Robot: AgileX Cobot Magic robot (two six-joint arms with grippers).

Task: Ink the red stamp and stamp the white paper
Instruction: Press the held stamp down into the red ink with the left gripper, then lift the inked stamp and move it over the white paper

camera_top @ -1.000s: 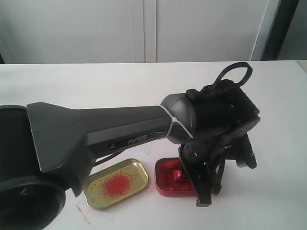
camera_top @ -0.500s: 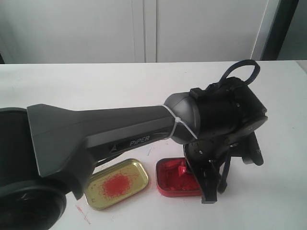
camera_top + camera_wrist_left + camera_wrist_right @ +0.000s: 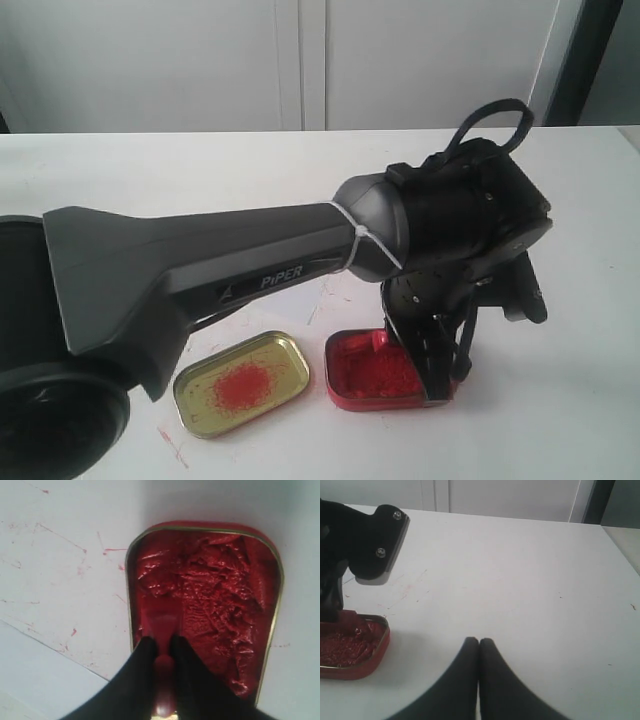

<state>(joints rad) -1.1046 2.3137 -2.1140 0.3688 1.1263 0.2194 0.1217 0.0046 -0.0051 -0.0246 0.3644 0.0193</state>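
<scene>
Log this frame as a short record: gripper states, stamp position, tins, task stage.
left gripper: shut on the red stamp
red stamp: face down in the paste of the red tin
gold lid: beside the tin, apart, red smear inside
right gripper: shut, empty, over bare table
white paper: not clearly in view
stage: inking

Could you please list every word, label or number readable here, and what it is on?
"PiPER": pale letters on the dark forearm of the left arm.
The small emblem beside it is too small to read.
The red tin and gold lid show no lettering.
</scene>
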